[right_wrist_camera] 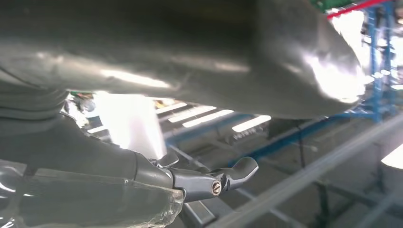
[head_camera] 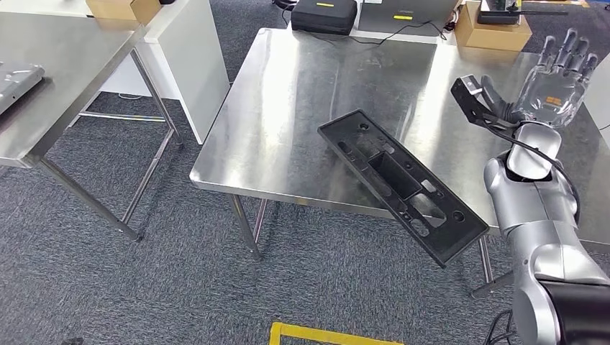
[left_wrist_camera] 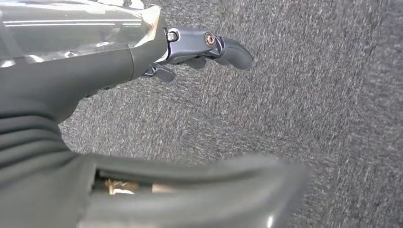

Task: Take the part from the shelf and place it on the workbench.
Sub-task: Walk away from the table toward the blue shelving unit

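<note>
The part [head_camera: 403, 183] is a long black plastic panel with cut-outs. It lies diagonally on the steel workbench [head_camera: 302, 108], and its near end juts out past the front edge. My right hand [head_camera: 557, 75] is raised above the bench's right side, well off the part, fingers spread upward and holding nothing. The right wrist view shows that hand [right_wrist_camera: 190, 183] empty against ceiling lights. My left hand [left_wrist_camera: 142, 57] hangs over grey carpet with its fingers [left_wrist_camera: 209, 45] extended and nothing in them.
A second steel table [head_camera: 65, 65] stands at the left with a grey object [head_camera: 14, 83] on it, next to a white cabinet [head_camera: 183, 50]. A black case [head_camera: 324, 14] and cardboard boxes [head_camera: 496, 29] sit at the bench's far edge. Yellow floor tape [head_camera: 331, 336] lies close in front.
</note>
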